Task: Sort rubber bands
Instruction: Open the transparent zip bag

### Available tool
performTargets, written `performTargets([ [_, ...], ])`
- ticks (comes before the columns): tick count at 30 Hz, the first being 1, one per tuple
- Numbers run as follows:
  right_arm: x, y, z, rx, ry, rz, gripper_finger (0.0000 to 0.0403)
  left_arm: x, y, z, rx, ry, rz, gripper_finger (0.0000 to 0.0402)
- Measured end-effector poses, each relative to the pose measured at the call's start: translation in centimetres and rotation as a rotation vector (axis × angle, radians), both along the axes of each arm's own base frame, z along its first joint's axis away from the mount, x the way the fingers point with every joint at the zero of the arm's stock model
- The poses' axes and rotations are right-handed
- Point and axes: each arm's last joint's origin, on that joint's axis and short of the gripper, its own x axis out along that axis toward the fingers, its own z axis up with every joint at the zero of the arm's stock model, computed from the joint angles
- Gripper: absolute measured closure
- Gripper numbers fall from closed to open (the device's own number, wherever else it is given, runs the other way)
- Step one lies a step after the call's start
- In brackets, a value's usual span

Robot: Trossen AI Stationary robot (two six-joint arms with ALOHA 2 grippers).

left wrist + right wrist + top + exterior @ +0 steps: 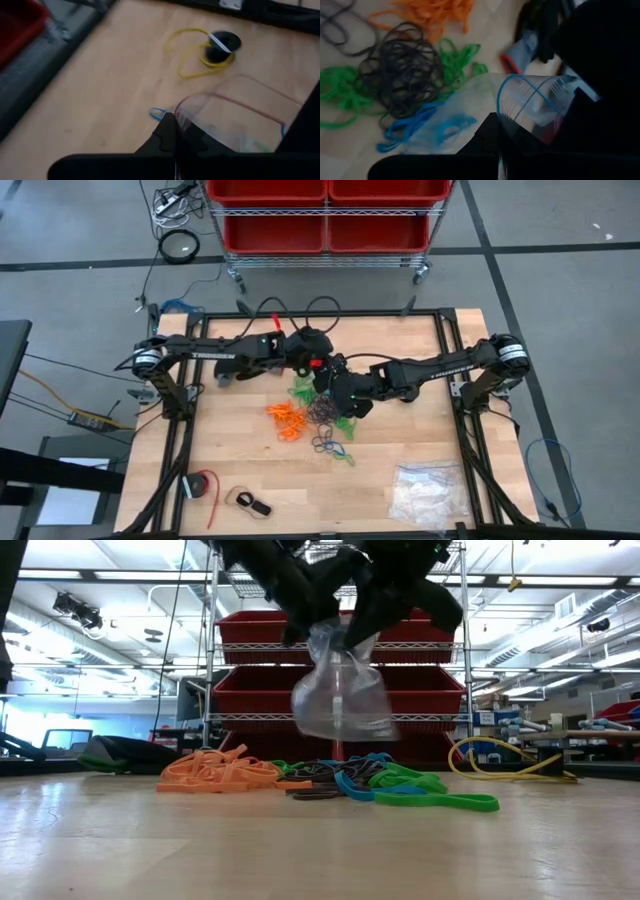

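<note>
You are holding one clear zip bag (340, 690) up over the table (240, 470) between both arms, at about twelve o'clock from the rubber bands (315, 420). Starting at nine o'clock, the left gripper (318, 366) is pinching shut on one edge of the bag's mouth; in its wrist view the red seal line is curving away from its fingers. Toward three o'clock, the right gripper (338, 390) is clamping together on the opposite edge, where a blue seal line is showing.

Below them, the bands are lying in loose, touching heaps at the table's centre: one orange heap at nine o'clock, one black tangle in the middle, green ones around it, and blue ones toward six o'clock. Single bands are too tangled to count.

Judging from this, the bands are going to be light, soft and springy, snagging on each other, so you are likely better off pinching a small bunch at a heap's outer edge. The bag is limp and slippery; keep both grips near the seal.
</note>
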Motion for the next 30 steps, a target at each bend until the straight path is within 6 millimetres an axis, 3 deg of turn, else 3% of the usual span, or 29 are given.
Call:
performTargets([
  [16,0.3,-0.4,-0.1,0.198,-0.070,-0.069,0.0403,-0.1,1.1,-0.3,0.009,-0.053,-0.019,0.0400],
  [25,0.4,-0.6,0.4,0.150,-0.143,-0.146,0.0403,-2.6,1.6,-1.1,-0.031,-0.183,-0.085,0.0400],
  [30,0.4,-0.7,2.0,0.180,-0.260,-0.133,0.0403,-4.8,1.8,-0.3,0.015,-0.322,-0.098,0.0398],
])
